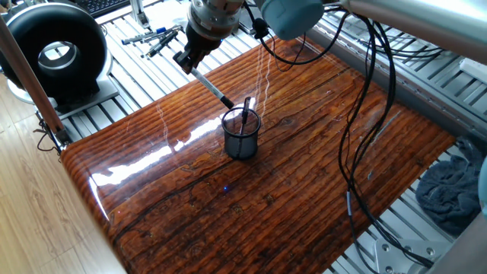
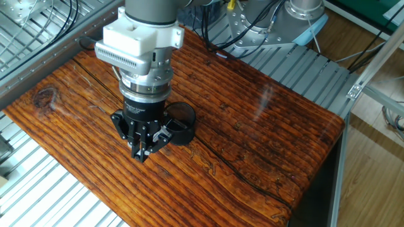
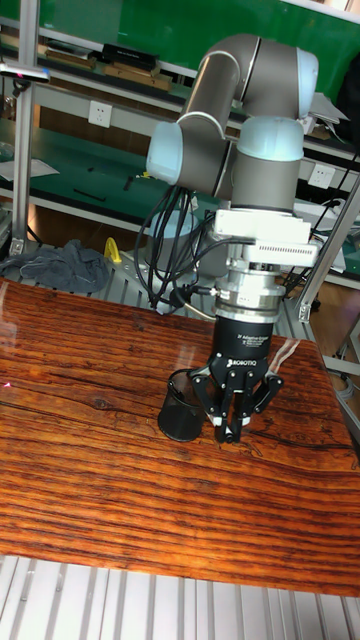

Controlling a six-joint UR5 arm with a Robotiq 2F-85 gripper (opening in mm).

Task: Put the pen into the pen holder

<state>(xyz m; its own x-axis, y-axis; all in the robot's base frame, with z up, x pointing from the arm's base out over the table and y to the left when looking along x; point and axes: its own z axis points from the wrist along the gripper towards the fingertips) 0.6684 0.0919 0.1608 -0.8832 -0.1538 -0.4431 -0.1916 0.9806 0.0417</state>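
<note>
Glossy red-brown wooden worktop, carrying one pen holder of dark wire mesh, standing upright near the middle; a dark stick is already leaning inside it. Claw is pinching the pen by its upper end, the pen slanting down toward the cup, its tip ending just short of the rim. Step in hand: carrying the pen to the cup. Next move is calling for tip alignment over the opening, then lowering and release.
</note>
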